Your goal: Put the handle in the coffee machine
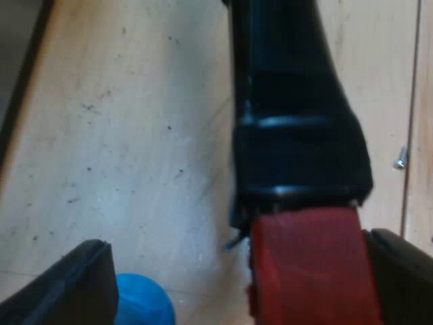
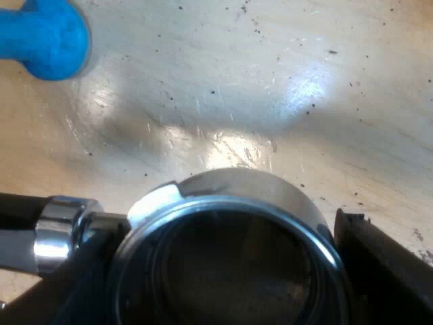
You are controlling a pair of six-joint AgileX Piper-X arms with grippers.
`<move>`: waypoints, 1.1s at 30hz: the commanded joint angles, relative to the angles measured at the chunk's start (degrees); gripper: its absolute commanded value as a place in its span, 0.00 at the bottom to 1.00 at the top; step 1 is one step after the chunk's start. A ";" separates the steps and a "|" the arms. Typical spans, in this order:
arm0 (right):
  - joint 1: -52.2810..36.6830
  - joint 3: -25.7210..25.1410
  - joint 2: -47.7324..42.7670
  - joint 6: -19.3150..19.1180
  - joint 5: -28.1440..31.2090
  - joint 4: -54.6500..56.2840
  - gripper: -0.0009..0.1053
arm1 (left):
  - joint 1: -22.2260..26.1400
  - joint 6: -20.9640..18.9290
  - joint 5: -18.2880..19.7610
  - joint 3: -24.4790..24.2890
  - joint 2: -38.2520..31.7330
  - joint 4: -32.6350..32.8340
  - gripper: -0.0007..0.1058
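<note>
1. The right gripper's [image 2: 223, 271] fingers are pinching the round metal cup of the holder [image 2: 230, 186], one on each side.
2. The left gripper's [image 1: 240, 271] fingers are standing wide apart. The handle's red end [image 1: 311, 264] is touching one finger and leaving a gap to the other.
3. The pale table [image 2: 270, 81] is showing under the holder.
4. The blue tamper [image 1: 145, 301] is sitting on the table near the left gripper's free finger.

We see a pale wooden surface [image 1: 135, 135], its grain faint, peppered with small dark specks and fine scratches. A thin straight seam [image 1: 411, 101] runs across it, and a small metal screw [image 1: 401, 160] sits just beside that seam. Along one edge of the wood lies a dark strip [image 1: 20, 74]. Light from above leaves a bright glare [image 2: 230, 145] on the wood, with soft shadow near it.
</note>
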 commanded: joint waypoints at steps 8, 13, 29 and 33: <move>0.01 -0.64 -0.93 1.29 -1.89 -0.73 0.01 | -0.19 0.24 2.84 0.00 -0.04 -2.30 0.70; 0.01 -0.64 -0.93 1.29 -1.89 -0.73 0.01 | -0.19 0.24 2.58 0.00 -0.04 -2.32 0.67; 0.01 -0.64 -0.93 2.17 -1.89 -0.83 0.01 | -0.19 0.24 1.58 0.00 -0.04 -1.92 0.16; 0.01 -0.64 -0.93 2.17 -1.67 -0.94 0.01 | -0.19 0.24 2.35 0.00 -0.04 -2.09 0.01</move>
